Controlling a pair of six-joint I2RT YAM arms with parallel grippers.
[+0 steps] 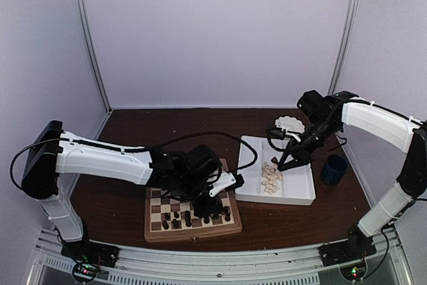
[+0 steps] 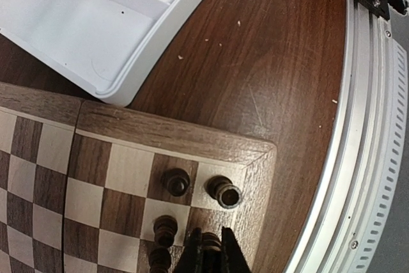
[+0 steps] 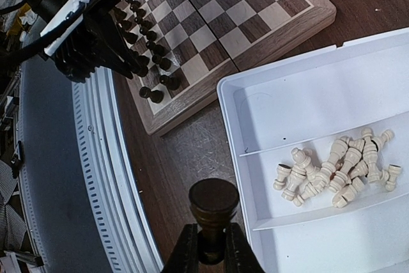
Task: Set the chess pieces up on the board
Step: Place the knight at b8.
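Now, you have a man in each hand, so take them one at a time. Your left gripper (image 2: 211, 249) is down on the board (image 2: 160, 126), which lies near and left of centre. Its jaws are closed to a slit on a dark chessman (image 2: 210, 242) in the near row, one square in from the right-hand corner. The corner piece (image 2: 223, 192) stands just beside it, and more dark men stand in the row beyond, so there is little room. Check that the chessman sits upright and centred on its square. Then open only a little and lift straight up; any sideways drift on the way out is likely to tip a neighbour.

Your right gripper (image 3: 211, 238) hangs above the white tray (image 3: 300, 94). Its jaws are shut snugly on the stem of a dark brown piece (image 3: 213, 201), round end toward the wrist camera; I cannot tell which end is up. The cream pieces (image 3: 335, 167) lie heaped in a tray compartment between two dividers, with neither arm touching them. Keep the right arm off the board until the left is away, since both would crowd the same near-right corner. Then bring it across high, come down vertically over a vacant square, and release only once the base rests flat.
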